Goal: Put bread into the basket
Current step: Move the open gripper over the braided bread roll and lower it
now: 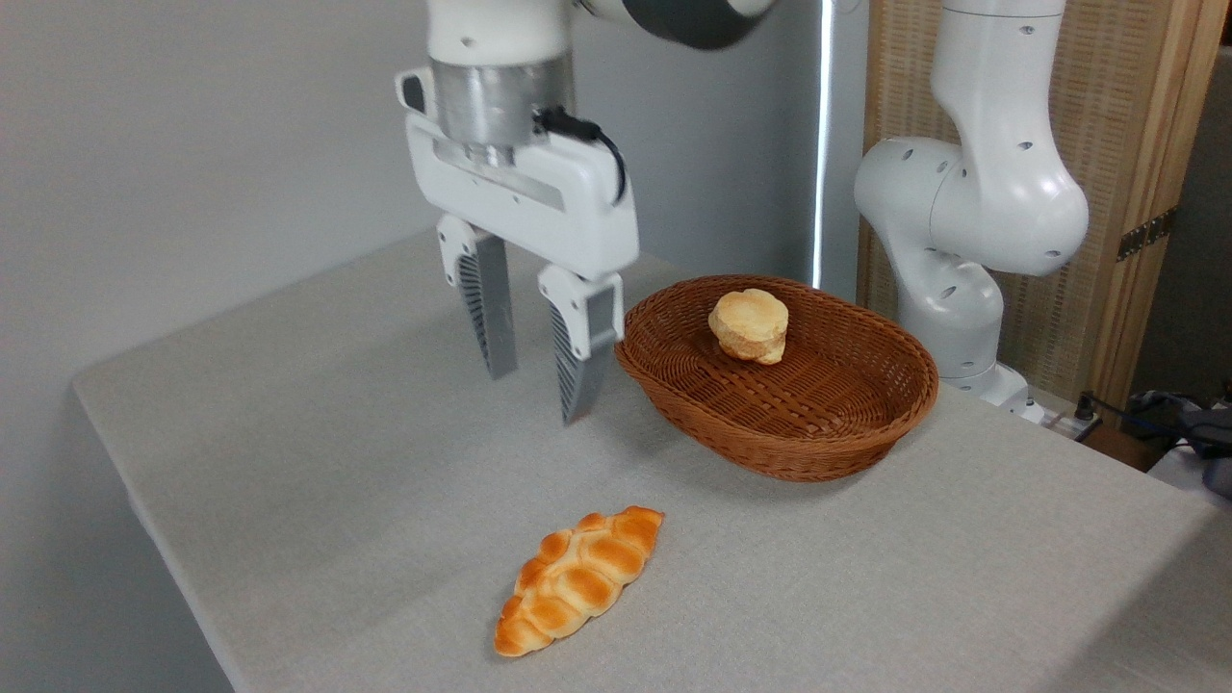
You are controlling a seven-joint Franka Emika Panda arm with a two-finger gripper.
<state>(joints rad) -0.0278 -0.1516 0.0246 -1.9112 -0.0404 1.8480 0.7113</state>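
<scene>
Camera view, fixed, from which we list the contents from largest down. We record first the table (337, 433), covered in pale grey cloth, lying beneath the fingers with clear air between. Next, the arm (972, 192), white, whose base stands at the table's far right edge, well to the right of the fingers. The gripper (534, 371) hangs pointing down above the cloth; we note its two ribbed grey fingers (488, 318) spread apart with nothing between them. The basket (847, 423), reddish-brown wicker, oval, sits just right of the fingers, its near rim close beside the right-hand one. The bread (577, 580), a braided golden-orange loaf, lies flat on the cloth below and slightly right of the fingertips, outside the basket, towards the camera. Last, a small pale bun (749, 325) rests inside the basket, right of the fingers.
</scene>
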